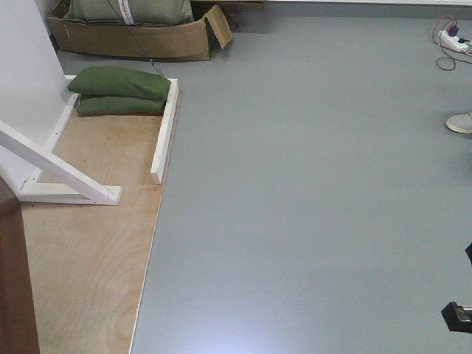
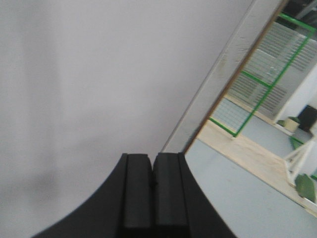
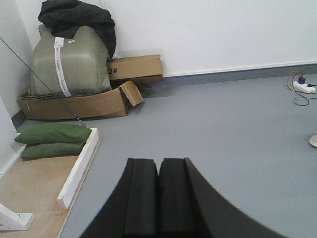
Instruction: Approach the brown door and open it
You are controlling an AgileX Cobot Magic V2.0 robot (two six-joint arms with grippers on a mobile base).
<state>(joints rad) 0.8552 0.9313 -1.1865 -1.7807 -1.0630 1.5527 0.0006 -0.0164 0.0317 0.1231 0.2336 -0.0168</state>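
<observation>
Pointing the left gripper (image 2: 153, 159), black pads pressed together on nothing, at a plain white panel (image 2: 99, 74) filling most of its wrist view. Holding the right gripper (image 3: 158, 166) likewise closed and empty above grey floor (image 3: 237, 129), aimed toward cardboard boxes (image 3: 79, 104) and two stacked green sandbags (image 3: 52, 141). Catching the brown door (image 1: 15, 280) only as a dark reddish strip at the lower left edge of the front view, beside the plywood board (image 1: 88, 251) and a white brace (image 1: 59, 173), on the left gripper's side and well apart from the right one.
</observation>
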